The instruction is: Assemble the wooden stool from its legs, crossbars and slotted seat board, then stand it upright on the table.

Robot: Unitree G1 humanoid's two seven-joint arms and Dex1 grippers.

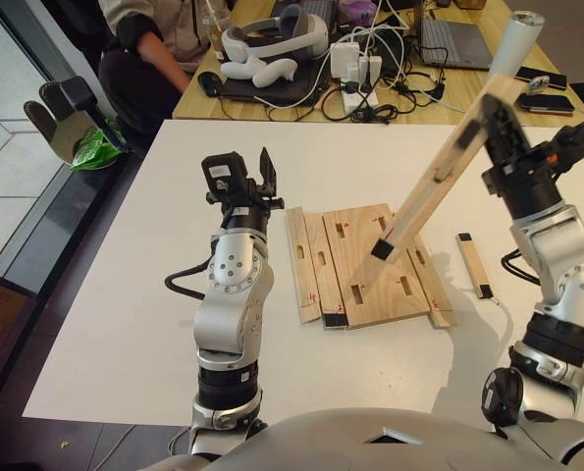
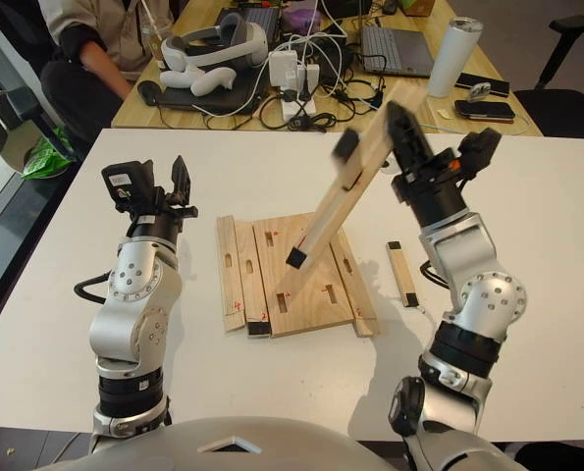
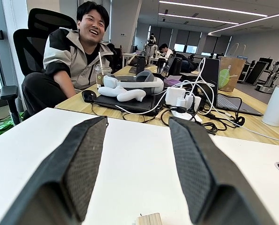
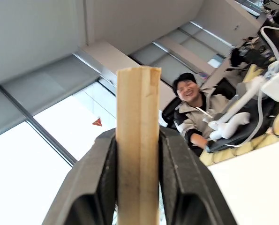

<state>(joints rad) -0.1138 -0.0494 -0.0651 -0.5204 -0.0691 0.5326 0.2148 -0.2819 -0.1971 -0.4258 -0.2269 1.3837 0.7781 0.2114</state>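
The slotted seat board [image 1: 370, 270] lies flat in the middle of the white table, with two narrower wooden pieces [image 1: 309, 263] lying flat against its left side. My right gripper [image 1: 485, 126] is shut on a long wooden leg [image 1: 434, 182], also seen as the leg [image 4: 138, 140] in the right wrist view. It holds the leg tilted, black-capped lower end in the air above the board. My left gripper [image 1: 263, 172] is open and empty above the table, left of the pieces. In the left wrist view its fingers [image 3: 78, 168] stand wide apart.
A short crossbar [image 1: 473, 265] with black ends lies on the table right of the board. Behind the white table, a wooden desk [image 1: 468, 98] holds a headset, cables, a laptop, phones and a tumbler. A person sits at the back left.
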